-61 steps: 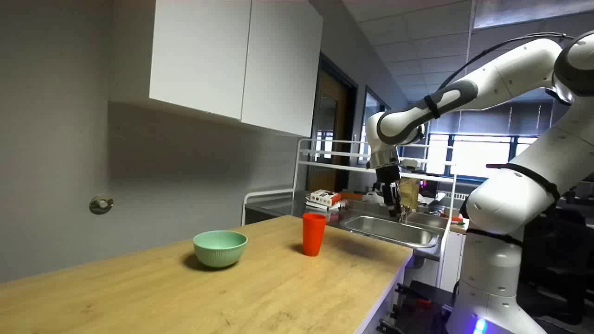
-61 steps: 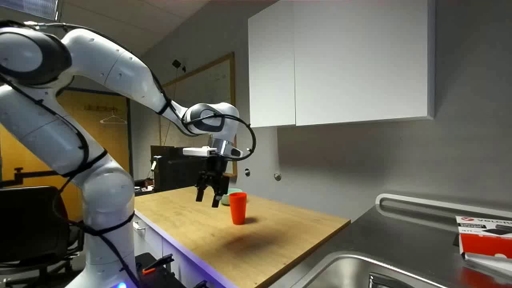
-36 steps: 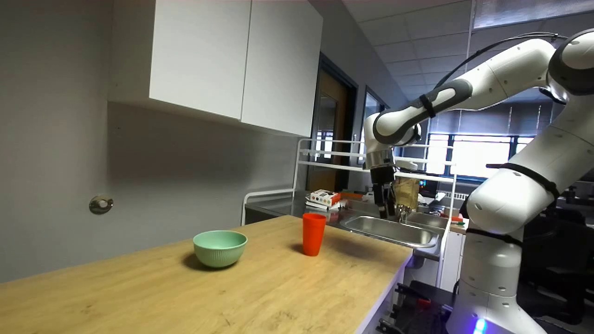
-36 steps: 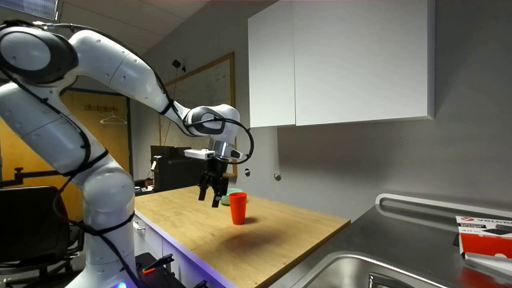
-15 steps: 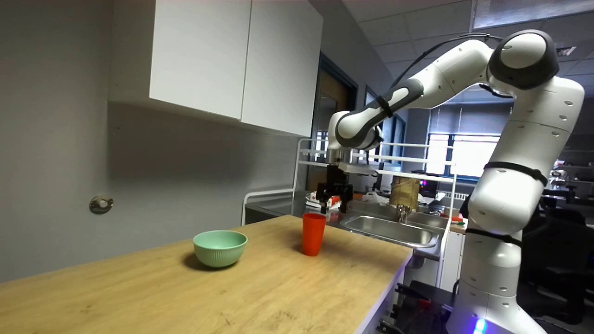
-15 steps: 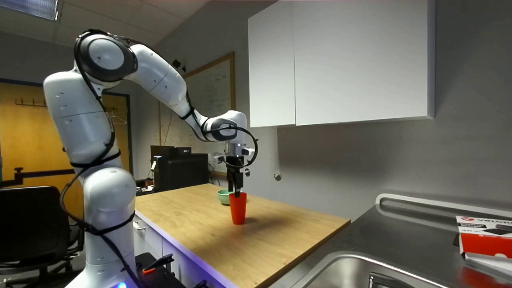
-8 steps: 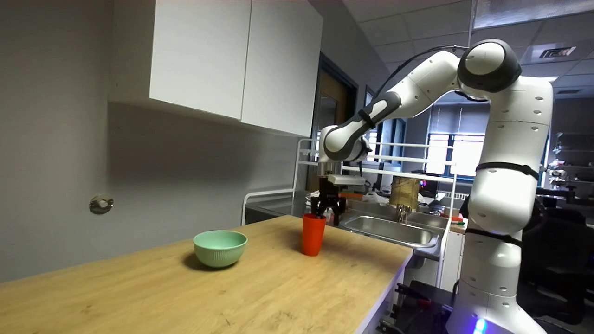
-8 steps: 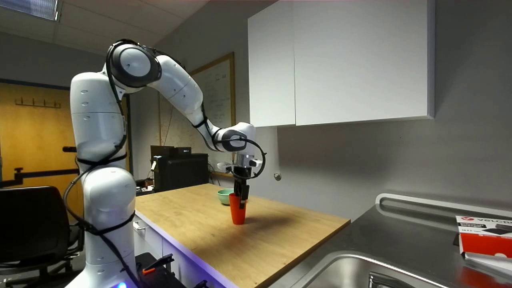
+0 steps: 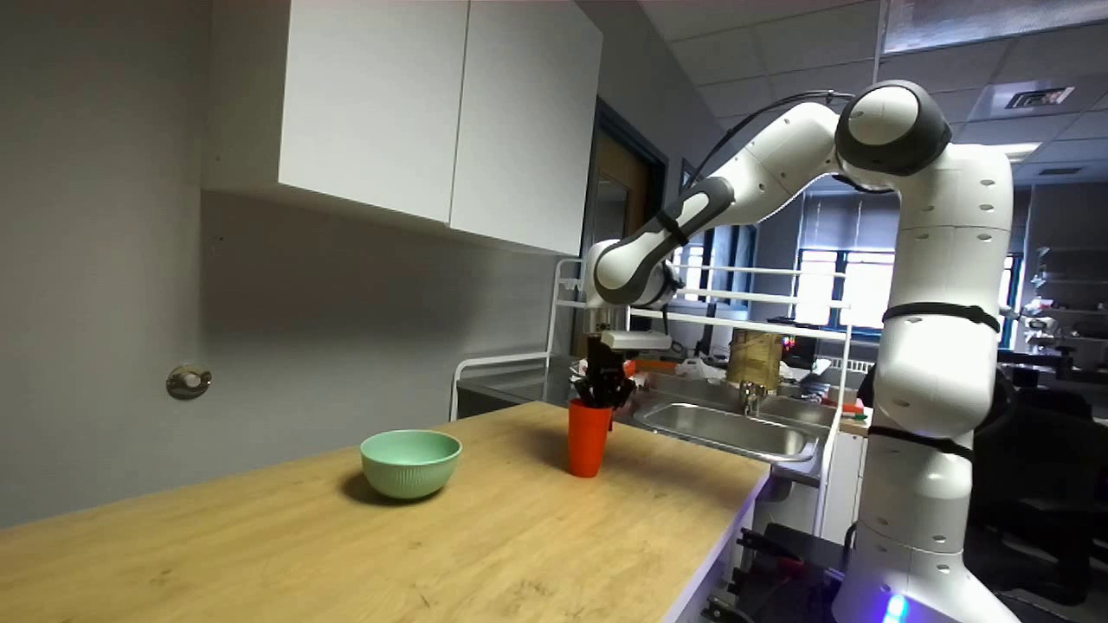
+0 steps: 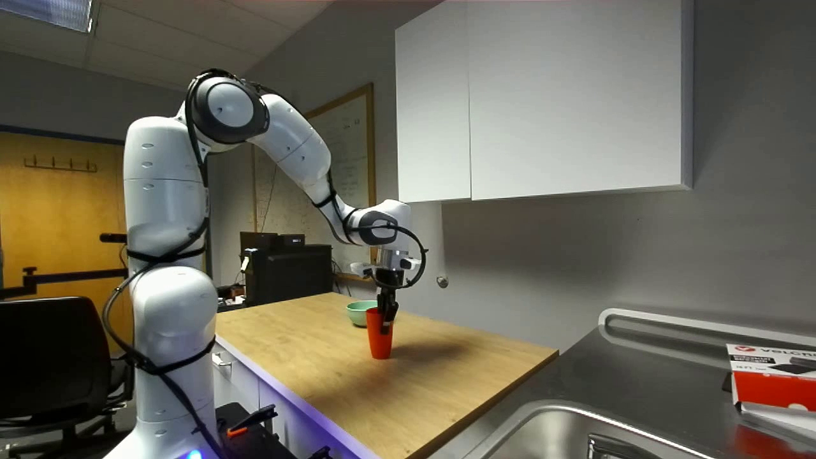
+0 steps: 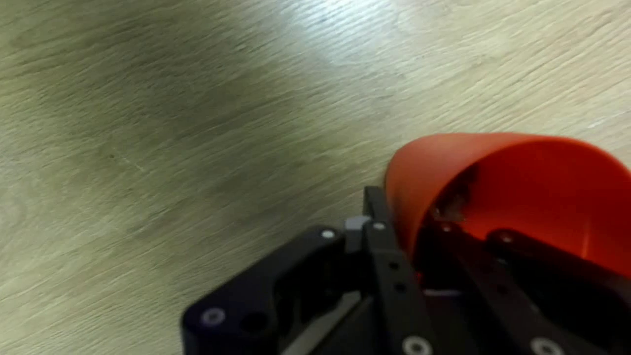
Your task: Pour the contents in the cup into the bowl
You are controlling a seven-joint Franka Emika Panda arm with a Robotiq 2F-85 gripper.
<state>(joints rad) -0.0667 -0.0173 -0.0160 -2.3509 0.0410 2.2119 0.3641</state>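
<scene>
The red-orange cup [image 9: 588, 446] stands upright on the wooden counter, or very nearly so, with the gripper [image 9: 599, 408] at its rim. In the wrist view its near wall [image 11: 429, 167] passes between my two black fingers [image 11: 387, 246]: one lies along the outside, the other reaches into the cup. They are drawn together on that wall. A dark, shiny patch inside the cup is too blurred to tell as contents or fingertip. The pale green bowl [image 9: 410, 467] sits apart from the cup, farther along the counter; in an exterior view the cup [image 10: 380, 344] partly covers the bowl [image 10: 358, 313].
A white wall cabinet [image 9: 450, 112] hangs above the counter [image 9: 485, 554]. A steel sink [image 9: 727, 428] lies beyond the counter's end, next to a white rack frame [image 9: 554, 333]. A red and white box [image 10: 774, 376] rests on the dark worktop.
Over the last second the gripper has come down from above the cup, one finger going inside it, and has closed on its wall. The cup has shifted very slightly.
</scene>
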